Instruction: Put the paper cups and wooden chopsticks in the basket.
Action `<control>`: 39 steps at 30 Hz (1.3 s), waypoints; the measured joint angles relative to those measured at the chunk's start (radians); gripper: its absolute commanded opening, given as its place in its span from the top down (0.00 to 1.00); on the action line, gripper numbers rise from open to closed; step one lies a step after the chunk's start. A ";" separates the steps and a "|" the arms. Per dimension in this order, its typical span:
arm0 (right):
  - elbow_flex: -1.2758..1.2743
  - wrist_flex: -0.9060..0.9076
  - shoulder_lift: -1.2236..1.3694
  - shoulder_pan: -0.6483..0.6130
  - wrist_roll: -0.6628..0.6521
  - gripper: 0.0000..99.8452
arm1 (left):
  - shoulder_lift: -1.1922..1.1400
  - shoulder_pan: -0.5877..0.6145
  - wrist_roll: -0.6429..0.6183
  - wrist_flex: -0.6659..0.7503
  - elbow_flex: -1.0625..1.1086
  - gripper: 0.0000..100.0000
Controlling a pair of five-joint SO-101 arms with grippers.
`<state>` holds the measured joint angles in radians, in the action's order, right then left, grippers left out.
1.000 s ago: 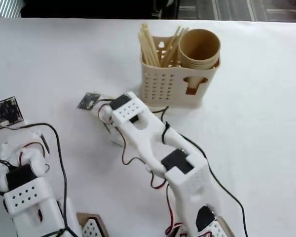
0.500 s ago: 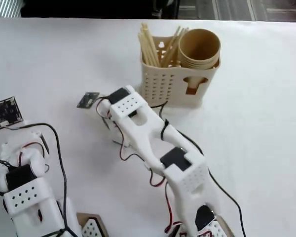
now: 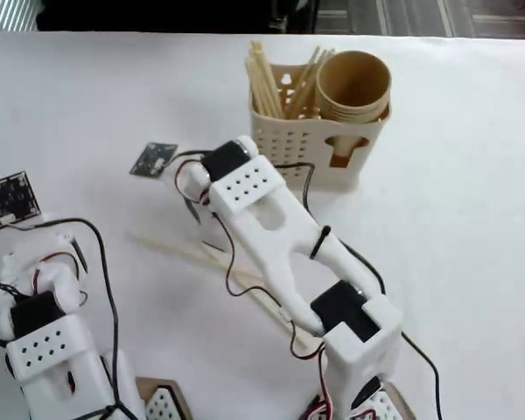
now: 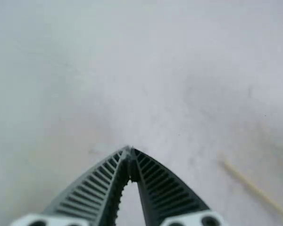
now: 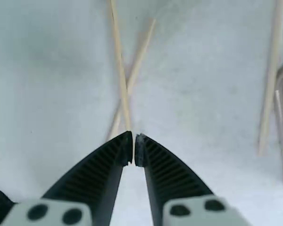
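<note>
On the surface (image 3: 87,105) short of the basket (image 3: 302,153), loose chopsticks (image 5: 120,61) lie flat just past the closed, empty right end effector (image 5: 133,141), presumably poised for pickup; left end effector (image 4: 130,151) sits closed, idle aside.

You have one basket (image 3: 302,153) holding one nested stack of paper cups (image 3: 354,83), their number unclear, and a bundle of wooden chopsticks (image 3: 264,83) too crowded to count. Three loose chopsticks (image 5: 119,70) lie on the table (image 3: 455,262). Two robot arms (image 3: 271,219).
</note>
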<state>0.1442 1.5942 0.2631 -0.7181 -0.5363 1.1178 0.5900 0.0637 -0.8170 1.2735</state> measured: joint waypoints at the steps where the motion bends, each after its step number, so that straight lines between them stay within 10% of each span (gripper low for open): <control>1: -0.029 -0.014 0.000 -0.003 0.000 0.95 | 0.000 0.000 0.000 0.000 0.000 0.98; 23: -0.327 -0.359 0.124 -0.089 0.029 0.97 | 0.000 0.000 0.000 0.020 0.000 0.98; 39: -0.278 -0.279 0.009 -0.046 0.000 0.98 | 0.000 0.000 0.000 0.020 0.000 0.98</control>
<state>-0.1335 1.3149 0.2723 -0.7641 -0.5363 1.1178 0.5900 0.0637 -0.7971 1.2735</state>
